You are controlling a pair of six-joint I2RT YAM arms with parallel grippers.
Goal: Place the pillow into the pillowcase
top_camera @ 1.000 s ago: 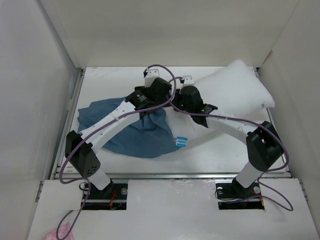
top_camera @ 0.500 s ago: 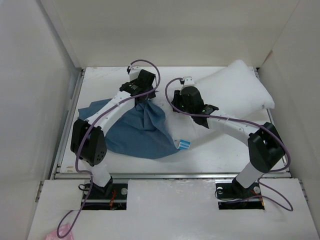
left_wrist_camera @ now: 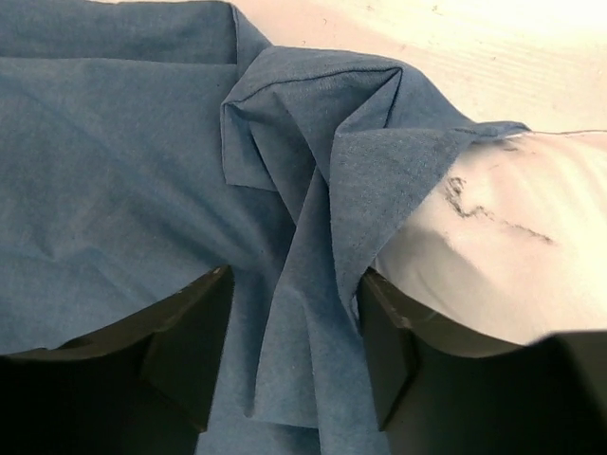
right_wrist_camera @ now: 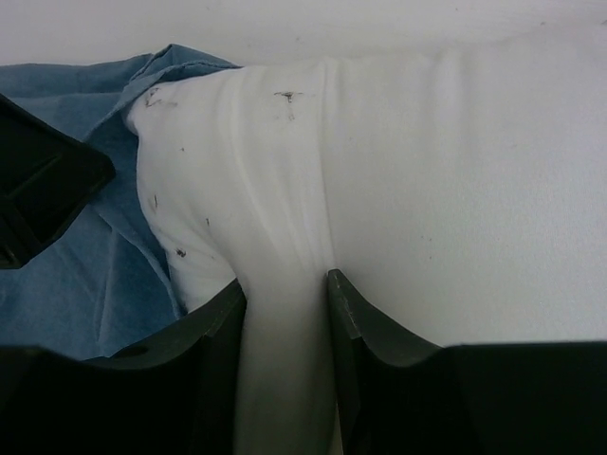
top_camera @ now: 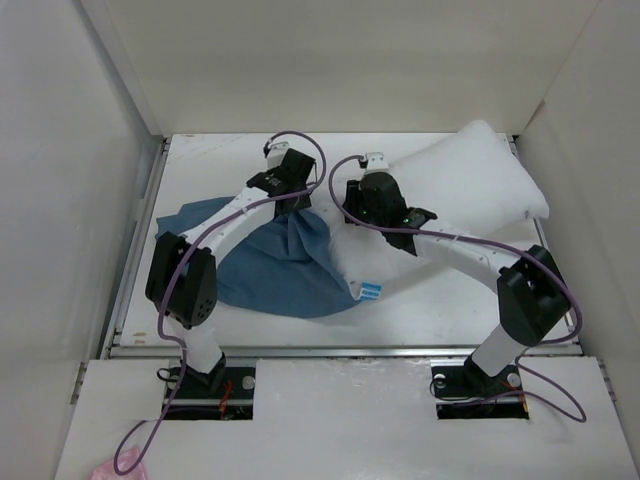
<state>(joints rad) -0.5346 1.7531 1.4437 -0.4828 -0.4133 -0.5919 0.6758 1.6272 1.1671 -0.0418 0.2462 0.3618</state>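
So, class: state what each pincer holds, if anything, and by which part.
Left pincer: nothing yet; it is closing on a bunched fold of the pillowcase. Right pincer: the pillow, by a pinched ridge near its end.

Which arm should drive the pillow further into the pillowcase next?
Right, probably. The right tool pinches a fold of the pillow, whose corner already sits at the pillowcase opening. The left tool is closing on bunched pillowcase fabric, so it is better suited to hold the mouth open.

White pillow (top_camera: 470,180), blue pillowcase (top_camera: 268,268)
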